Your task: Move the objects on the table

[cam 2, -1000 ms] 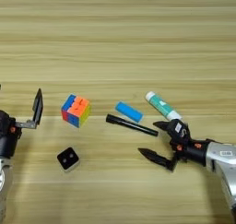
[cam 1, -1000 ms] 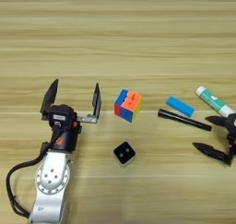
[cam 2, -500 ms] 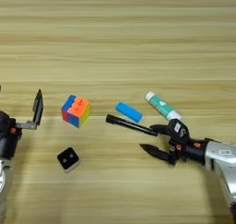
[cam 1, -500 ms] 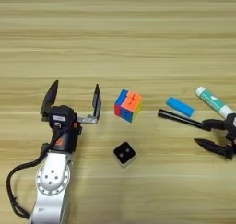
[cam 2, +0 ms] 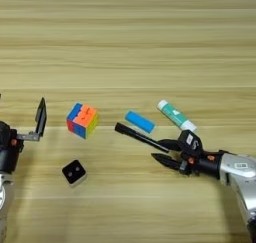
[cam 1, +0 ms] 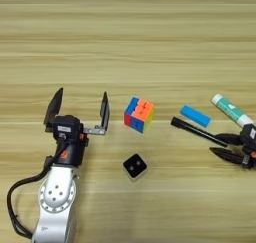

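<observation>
Spanning your view, the table (cam 1: 125, 37) carries everything. Your left gripper (cam 1: 77, 109) is parked wide open, left of the puzzle cube (cam 1: 139, 114). Your right gripper (cam 2: 162, 152) sits narrowly open, fingertips astride the pen (cam 2: 140, 137) end. Glue stick (cam 2: 175, 115), blue bar (cam 2: 139, 121), black cube (cam 1: 135, 166) lie apart.

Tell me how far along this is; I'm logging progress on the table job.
Nothing looks done yet: the puzzle cube, blue bar, glue stick and black cube lie loose on the table. In hand: the right tool sits open at the near end of the black pen, one finger beside it, not gripping. The left tool is open, left of the puzzle cube. Every item is left.
</observation>
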